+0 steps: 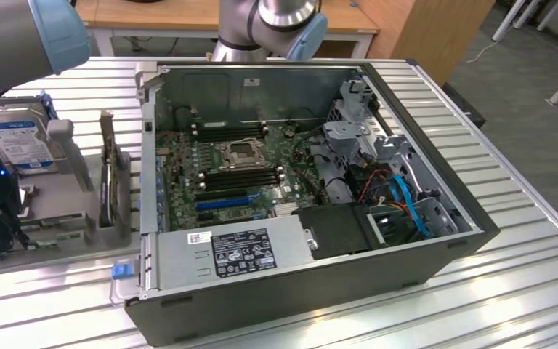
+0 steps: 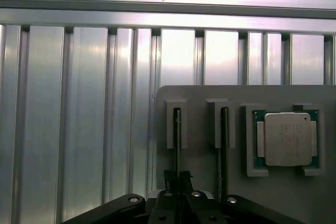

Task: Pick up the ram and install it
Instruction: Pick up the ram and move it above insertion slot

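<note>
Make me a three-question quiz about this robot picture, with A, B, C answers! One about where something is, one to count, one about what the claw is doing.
1. Where is the hard drive, compared with the computer case? A inside it; B outside it, on the exterior view's left; C on top of it.
2. How many ram sticks stand in the grey holder? A two; B four; C none.
3. What is the claw doing? A wide open; B closed on a ram stick; C holding the hard drive.
Answers: B, it stands outside, beside the case. A, two slots each hold one. B, the claw pinches one stick.
</note>
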You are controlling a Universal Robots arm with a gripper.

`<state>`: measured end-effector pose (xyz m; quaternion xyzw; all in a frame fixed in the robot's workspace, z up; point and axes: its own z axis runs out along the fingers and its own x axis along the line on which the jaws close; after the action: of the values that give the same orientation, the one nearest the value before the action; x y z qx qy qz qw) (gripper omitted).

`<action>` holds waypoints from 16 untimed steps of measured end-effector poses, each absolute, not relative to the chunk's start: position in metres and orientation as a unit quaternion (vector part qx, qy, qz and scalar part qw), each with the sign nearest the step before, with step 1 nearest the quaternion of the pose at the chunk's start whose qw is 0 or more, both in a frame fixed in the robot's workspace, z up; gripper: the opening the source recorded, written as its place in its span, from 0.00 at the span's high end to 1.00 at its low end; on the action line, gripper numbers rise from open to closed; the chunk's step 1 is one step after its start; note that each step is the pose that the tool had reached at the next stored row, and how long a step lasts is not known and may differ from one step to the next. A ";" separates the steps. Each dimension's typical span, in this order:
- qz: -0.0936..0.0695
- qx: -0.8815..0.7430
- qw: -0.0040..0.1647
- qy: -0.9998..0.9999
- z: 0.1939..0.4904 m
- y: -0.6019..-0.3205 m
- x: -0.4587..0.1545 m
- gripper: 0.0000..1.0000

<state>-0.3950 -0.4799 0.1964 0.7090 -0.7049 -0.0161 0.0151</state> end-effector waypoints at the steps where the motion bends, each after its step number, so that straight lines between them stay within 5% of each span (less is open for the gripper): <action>1: -0.016 0.709 0.015 -0.705 0.198 -0.480 -0.395 0.88; 16: -0.015 0.709 0.017 -0.705 0.244 -0.480 -0.395 0.88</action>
<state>-0.3950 -0.4799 0.2436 0.7089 -0.7049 -0.0154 0.0170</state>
